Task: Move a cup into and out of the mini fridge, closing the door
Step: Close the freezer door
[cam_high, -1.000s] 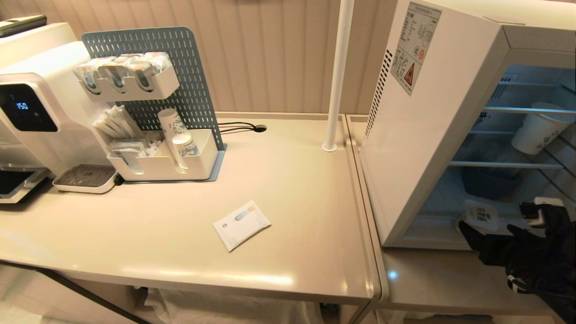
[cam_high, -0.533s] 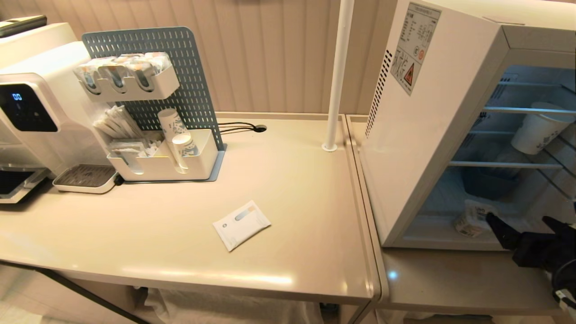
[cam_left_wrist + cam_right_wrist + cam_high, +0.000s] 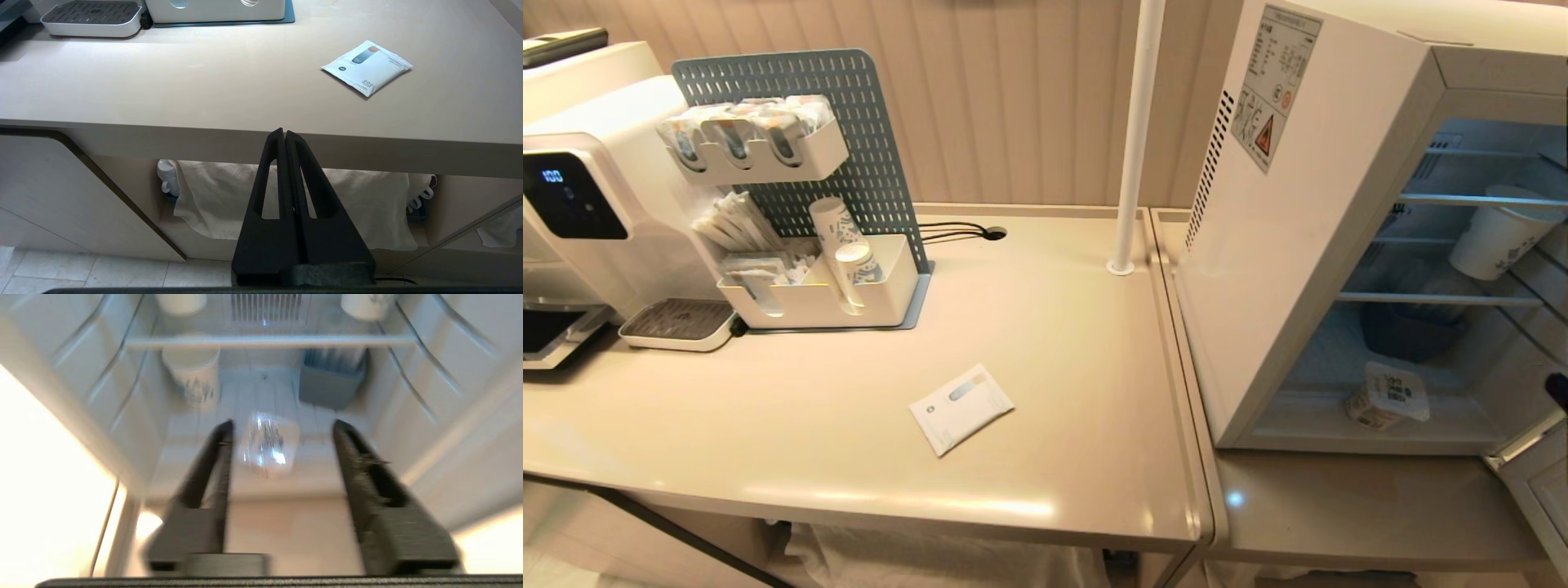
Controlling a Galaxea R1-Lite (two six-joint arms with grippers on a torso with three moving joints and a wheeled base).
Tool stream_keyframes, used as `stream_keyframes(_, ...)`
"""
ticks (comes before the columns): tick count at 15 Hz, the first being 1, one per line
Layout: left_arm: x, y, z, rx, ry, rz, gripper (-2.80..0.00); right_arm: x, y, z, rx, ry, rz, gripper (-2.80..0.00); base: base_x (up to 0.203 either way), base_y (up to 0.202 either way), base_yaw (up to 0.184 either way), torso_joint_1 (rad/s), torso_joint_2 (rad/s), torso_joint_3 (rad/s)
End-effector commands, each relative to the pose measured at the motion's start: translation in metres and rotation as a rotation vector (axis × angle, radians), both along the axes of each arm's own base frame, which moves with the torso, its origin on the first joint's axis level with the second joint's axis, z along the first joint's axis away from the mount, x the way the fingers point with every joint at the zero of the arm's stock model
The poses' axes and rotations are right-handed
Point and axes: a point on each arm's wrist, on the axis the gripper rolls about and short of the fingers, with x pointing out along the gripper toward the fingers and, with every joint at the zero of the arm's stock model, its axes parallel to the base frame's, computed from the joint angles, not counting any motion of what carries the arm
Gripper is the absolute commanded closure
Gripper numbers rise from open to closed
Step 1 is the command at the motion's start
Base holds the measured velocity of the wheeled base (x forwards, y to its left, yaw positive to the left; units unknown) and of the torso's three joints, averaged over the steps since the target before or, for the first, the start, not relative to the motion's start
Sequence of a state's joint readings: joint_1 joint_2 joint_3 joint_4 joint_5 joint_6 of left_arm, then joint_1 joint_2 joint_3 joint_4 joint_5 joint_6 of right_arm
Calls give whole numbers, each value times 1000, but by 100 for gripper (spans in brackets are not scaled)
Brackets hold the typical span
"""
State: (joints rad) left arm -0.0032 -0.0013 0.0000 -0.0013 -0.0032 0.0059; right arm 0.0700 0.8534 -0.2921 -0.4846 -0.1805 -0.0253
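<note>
A: Starting nearest, what is the left hand [image 3: 284, 134] doing?

B: It is sitting parked below the desk [image 3: 229, 94] edge, its fingers pressed flat together with nothing between them. It is playing no part here, likely because the fridge stands on the robot's right.

A: And the right hand [image 3: 282, 428]?

B: Its wrist view shows the fingers spread apart with nothing between them, pointing into the mini fridge [image 3: 1307, 204]. The cup [image 3: 267, 443] is standing ahead of the tips, clear of both. The robot seems to be leaving it there on purpose, as the "into" half of the task.

A: Where exactly is the cup resting?

B: The cup [image 3: 1390, 396] is sitting upright on the fridge floor near the front, below the lowest wire shelf. Taller paper cups and a blue bin are standing further back.

A: What is differing from a second ago?

B: The right hand was reaching around the cup then; now it is pulling back and is nearly gone from the head view. The door [image 3: 1535, 482] is hanging open at the right edge, so closing looks to be next.
</note>
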Motion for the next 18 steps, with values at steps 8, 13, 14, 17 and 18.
stream_keyframes(8,0,0,0,0,-2,0,0,-94,-15,20,-24,-172,-426,0,0,0,0,0,0,0)
stream_keyframes(13,0,0,0,0,-1,0,0,-138,-14,-29,-19,-295,-378,0,0,0,0,0,0,0)
stream_keyframes(14,0,0,0,0,1,0,0,-143,-12,-43,-23,-316,-298,0,0,0,0,0,0,0)
stream_keyframes(17,0,0,0,0,-1,0,0,-122,-5,-95,-44,-141,30,0,0,0,0,0,0,0)
stream_keyframes(18,0,0,0,-1,-1,0,0,-117,-3,-109,-38,-88,105,0,0,0,0,0,0,0)
